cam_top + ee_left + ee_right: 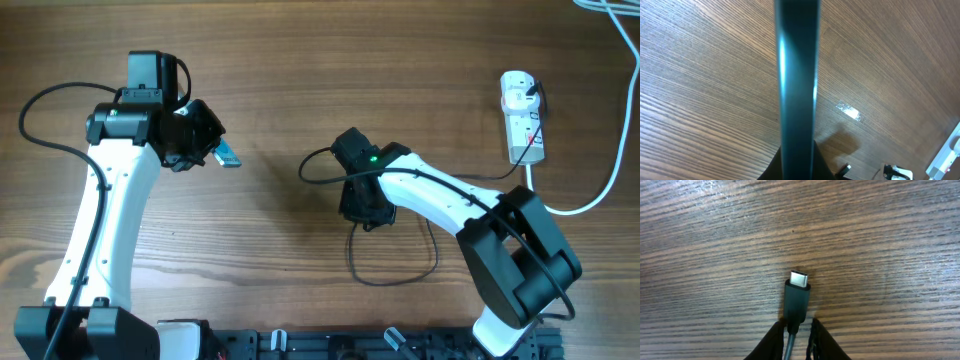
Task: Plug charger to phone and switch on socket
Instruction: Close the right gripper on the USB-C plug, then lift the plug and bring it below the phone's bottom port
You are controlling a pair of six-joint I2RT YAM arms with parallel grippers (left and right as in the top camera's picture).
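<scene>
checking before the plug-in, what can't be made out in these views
- phone port: overhead, left tool covers it; left wrist shows only a dark edge.
- socket switch state: too small overhead.
- right tool gripping the charger or not: contact cut off at right wrist's bottom edge.

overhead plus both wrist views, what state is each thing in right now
phone: lifted off the table, held edge-on
left gripper: shut on the phone
charger: connector tip bare, not plugged into the phone
right gripper: fingers either side of the charger cable, grip unclear
socket: on the table, black plug in it, switch position unreadable
</scene>
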